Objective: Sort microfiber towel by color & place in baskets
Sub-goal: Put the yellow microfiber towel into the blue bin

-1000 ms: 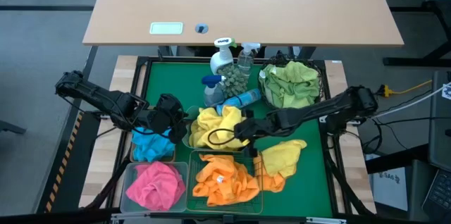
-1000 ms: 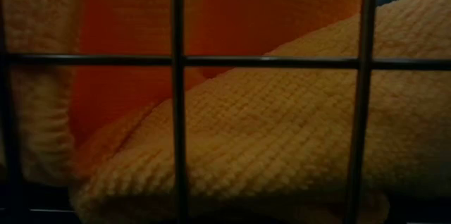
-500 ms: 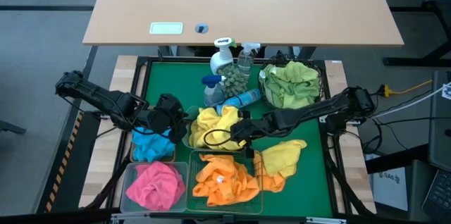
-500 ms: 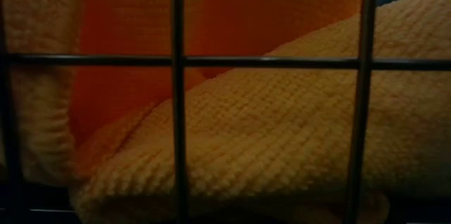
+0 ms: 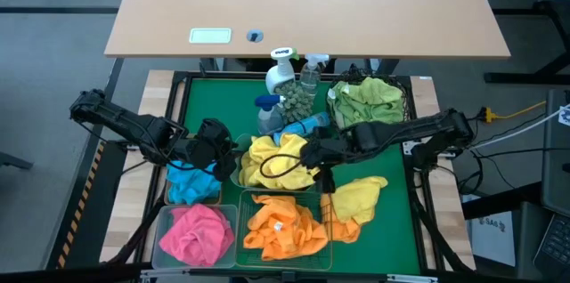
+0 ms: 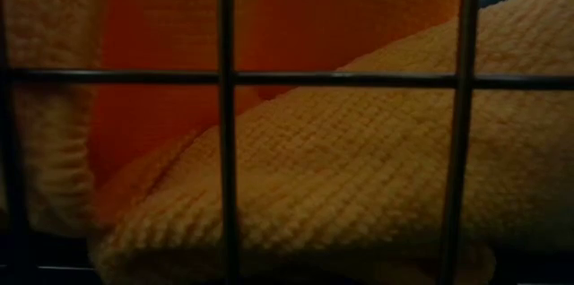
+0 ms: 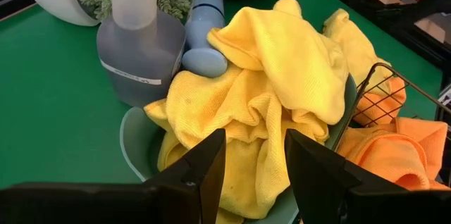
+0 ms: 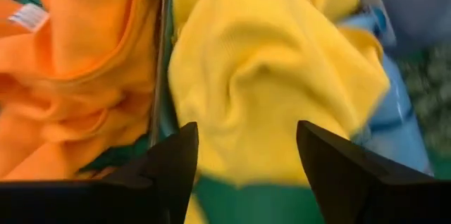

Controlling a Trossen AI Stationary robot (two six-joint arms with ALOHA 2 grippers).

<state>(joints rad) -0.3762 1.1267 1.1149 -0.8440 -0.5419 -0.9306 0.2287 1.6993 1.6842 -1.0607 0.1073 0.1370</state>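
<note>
- Two grippers, yours to check: right gripper [image 5: 313, 152] spread wide, empty, directly above yellow towels [image 5: 272, 160] in teal tub [image 7: 134, 139].
- Left gripper [image 5: 223, 143] parted, empty, just beside that tub.

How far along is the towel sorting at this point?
Mostly done: green towels fill the black mesh basket, pink, orange and blue sit in containers, and yellow towels are piled in the teal tub. The right gripper hovers there, jaws open and empty. One yellow towel remains on the mat.
</note>
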